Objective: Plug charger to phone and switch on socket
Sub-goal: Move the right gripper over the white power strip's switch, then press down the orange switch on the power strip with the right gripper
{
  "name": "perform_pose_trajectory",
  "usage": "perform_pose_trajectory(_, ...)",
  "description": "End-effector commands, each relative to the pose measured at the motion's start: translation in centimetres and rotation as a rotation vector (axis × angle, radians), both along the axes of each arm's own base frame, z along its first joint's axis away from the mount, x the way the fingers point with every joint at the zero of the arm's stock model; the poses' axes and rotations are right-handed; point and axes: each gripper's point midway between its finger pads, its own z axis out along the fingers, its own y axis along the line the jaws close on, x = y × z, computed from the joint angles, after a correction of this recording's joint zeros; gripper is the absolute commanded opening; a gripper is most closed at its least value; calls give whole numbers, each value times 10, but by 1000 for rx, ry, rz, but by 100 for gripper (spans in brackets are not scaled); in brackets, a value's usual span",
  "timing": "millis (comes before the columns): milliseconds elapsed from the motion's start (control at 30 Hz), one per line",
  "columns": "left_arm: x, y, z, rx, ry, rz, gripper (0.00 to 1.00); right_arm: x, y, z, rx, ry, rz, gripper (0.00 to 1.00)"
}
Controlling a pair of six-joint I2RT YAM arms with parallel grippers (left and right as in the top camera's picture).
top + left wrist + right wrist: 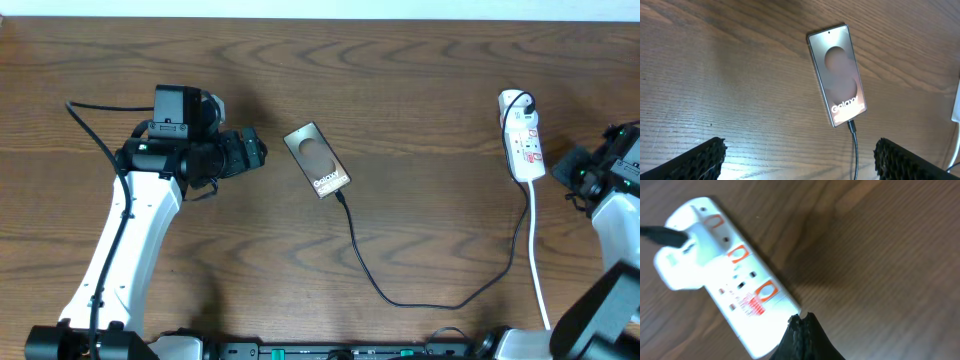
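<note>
The phone (pixel 317 160) lies flat mid-table, brown with white lettering, and is also seen in the left wrist view (pixel 837 75). The charger (pixel 400 295), a thin black cable, has its plug tip (pixel 851 125) in the phone's lower end and loops right up to the socket (pixel 523 145). My left gripper (pixel 256 150) hovers just left of the phone, open with nothing between its fingers (pixel 710 155). My right gripper (pixel 801 320) is shut, its tips at the near edge of the white socket (pixel 725 275), beside a red switch (pixel 766 291).
A white adapter (pixel 695 237) with the black cable sits in the strip's far end. The socket's thick white cord (pixel 538 270) runs down to the table's front edge, close to my right arm. Bare wood surrounds the phone.
</note>
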Motion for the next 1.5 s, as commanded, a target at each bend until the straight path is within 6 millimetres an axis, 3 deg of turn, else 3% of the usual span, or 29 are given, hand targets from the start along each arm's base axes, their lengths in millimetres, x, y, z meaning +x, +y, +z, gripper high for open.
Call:
perform_pose_trajectory(0,2,3,4,29,-23,-12,95,15,1,-6,40,-49,40,1)
perform_pose_trajectory(233,3,7,3,52,-23,0,95,50,14,-22,119,-168,152,1)
perform_pose_trajectory(433,3,7,3,52,-23,0,95,61,21,-28,153,-216,201,1)
perform_pose_trajectory(800,3,7,3,52,-23,0,95,78,12,-9,123,-279,206,1)
perform_pose_trajectory(1133,0,7,1,53,-11,0,95,98,27,-8,218,-167,258,1)
perform_pose_trajectory(1467,-3,8,0,54,6,-1,95,109,32,-29,238,-73,251,1)
